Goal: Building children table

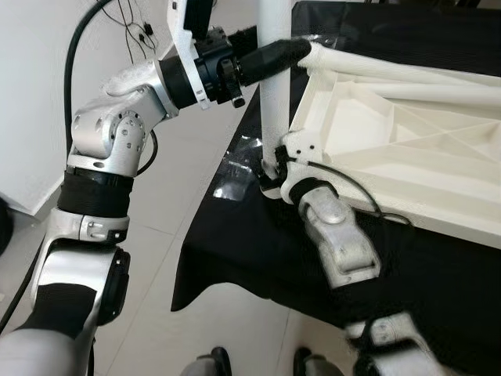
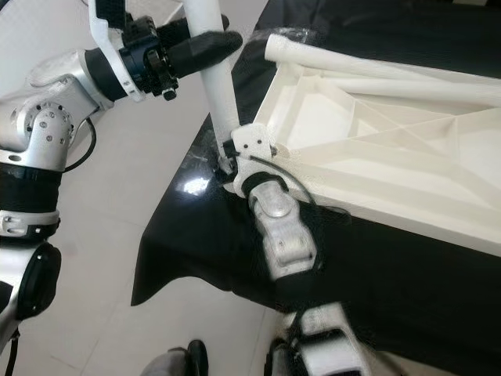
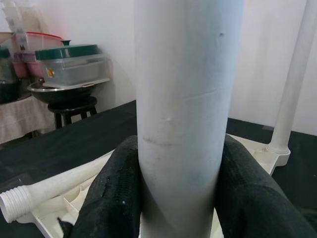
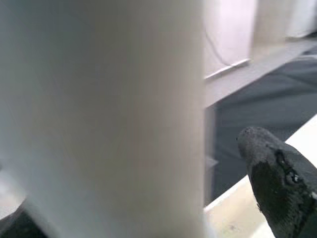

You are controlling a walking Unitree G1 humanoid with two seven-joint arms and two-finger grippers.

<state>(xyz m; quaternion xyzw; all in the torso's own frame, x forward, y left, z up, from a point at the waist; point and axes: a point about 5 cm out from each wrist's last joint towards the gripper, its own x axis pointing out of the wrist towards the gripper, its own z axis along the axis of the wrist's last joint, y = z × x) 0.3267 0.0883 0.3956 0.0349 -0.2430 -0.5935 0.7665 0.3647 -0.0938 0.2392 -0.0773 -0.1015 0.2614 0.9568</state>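
A white plastic tabletop point(image 1: 407, 149) lies upside down on a black-clothed table point(image 1: 258, 251). A white table leg point(image 1: 274, 94) stands upright at its near left corner. My left gripper point(image 1: 275, 55) is shut on this leg high up; in the left wrist view its fingers point(image 3: 111, 198) press both sides of the leg point(image 3: 185, 99). My right gripper point(image 1: 274, 168) sits low at the leg's base by the corner socket. In the right wrist view a gap shows between one finger point(image 4: 277, 178) and the leg point(image 4: 99, 114). Two loose legs point(image 2: 352, 59) lie inside the tabletop.
Another leg point(image 3: 292, 89) stands upright in a far corner of the tabletop. The cloth's edge hangs over pale floor tiles point(image 1: 196, 196) on my left. Cables point(image 1: 137, 31) run down the wall. Storage boxes and a bowl point(image 3: 64, 69) rest on a stool beyond the table.
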